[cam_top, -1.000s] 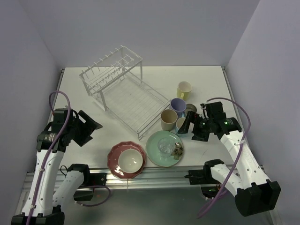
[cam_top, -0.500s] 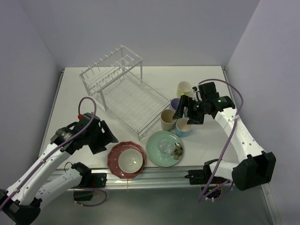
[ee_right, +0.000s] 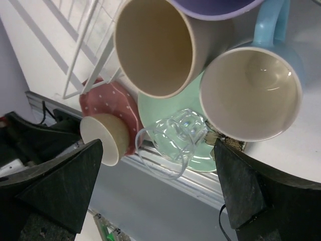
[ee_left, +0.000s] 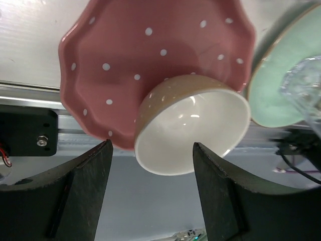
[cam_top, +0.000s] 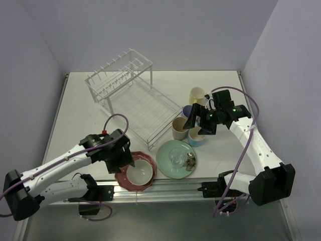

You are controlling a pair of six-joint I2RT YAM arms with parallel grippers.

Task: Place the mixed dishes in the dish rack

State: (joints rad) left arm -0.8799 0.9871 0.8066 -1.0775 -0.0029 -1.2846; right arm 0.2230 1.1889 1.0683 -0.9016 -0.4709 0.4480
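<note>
The pink-red dotted plate (cam_top: pixel 122 176) lies at the near edge with the cream bowl (cam_top: pixel 139 173) on it. The mint-green plate (cam_top: pixel 165 150) beside it carries the small glass (cam_top: pixel 176 156). The beige (cam_top: pixel 180 128), lavender (cam_top: pixel 188 111), light-blue (cam_top: pixel 196 135) and yellow (cam_top: pixel 197 95) cups stand in a cluster right of the dish rack (cam_top: pixel 135 103). My left gripper (cam_top: pixel 128 160) is open over the pink plate's left rim; the left wrist view shows the bowl (ee_left: pixel 193 128) just beyond its open fingers (ee_left: pixel 85 191). My right gripper (cam_top: pixel 193 123) is open above the cups, over the beige (ee_right: pixel 153 47) and light-blue (ee_right: pixel 251 93) ones.
The rack's near corner reaches close to the beige cup and the mint plate. The table's metal front rail (cam_top: pixel 165 187) runs just below the two plates. Grey walls close in the left, right and far sides.
My left arm swung in from the left edge to the pink plate. My right arm moved up and left from beside the light-blue cup to over the cup cluster.
</note>
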